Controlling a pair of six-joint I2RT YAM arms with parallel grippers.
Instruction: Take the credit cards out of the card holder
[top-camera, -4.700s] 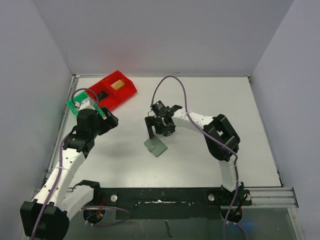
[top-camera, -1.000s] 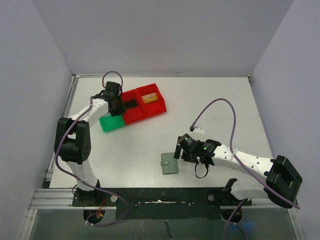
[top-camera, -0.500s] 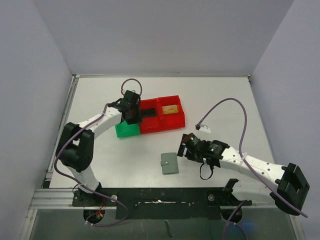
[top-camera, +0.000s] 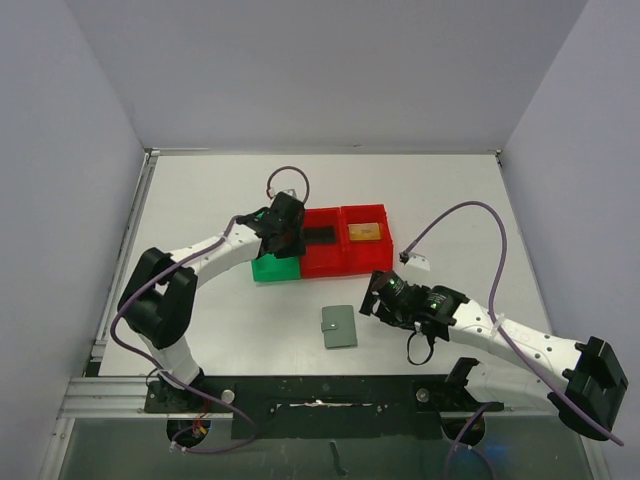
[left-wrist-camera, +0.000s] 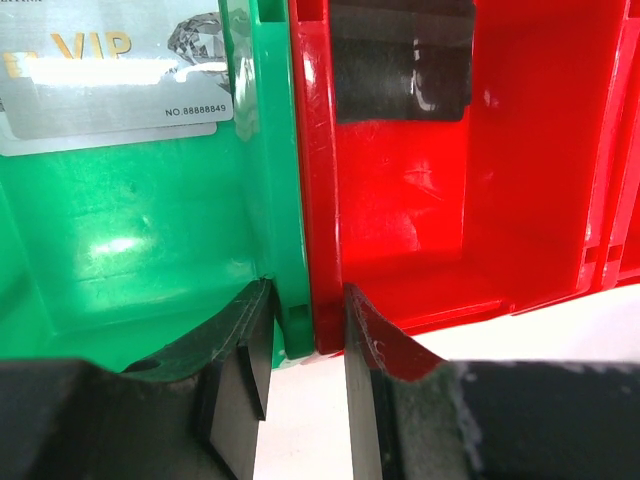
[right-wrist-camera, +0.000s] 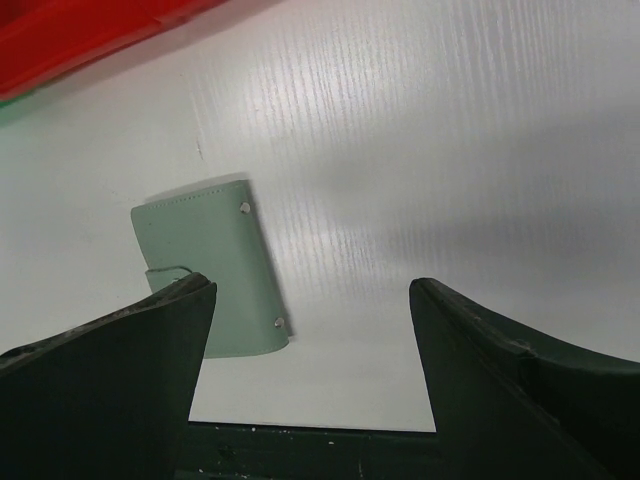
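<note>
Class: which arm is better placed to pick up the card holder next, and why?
Right. The right gripper is open and close beside the card holder; the left gripper is clamped on the bins, farther away.

Two arms, same build: left arm (top-camera: 200, 255) and right arm (top-camera: 510, 335), white link shells, chunky black joint housings. One purple cable each, looped loose above the wrist: left cable (top-camera: 287, 168), right cable (top-camera: 463, 205); small white connector tag (top-camera: 416, 262) on the right one. Green LEDs (top-camera: 432, 296) on the right wrist. Left pincer (left-wrist-camera: 305, 390): black, flat rectangular pads (left-wrist-camera: 245, 390), glossy scuffed edges. Right pincer (right-wrist-camera: 312, 290): matte black, broad wedge fingers (right-wrist-camera: 110, 350). Black base plate (top-camera: 320, 392), silver screws.
</note>
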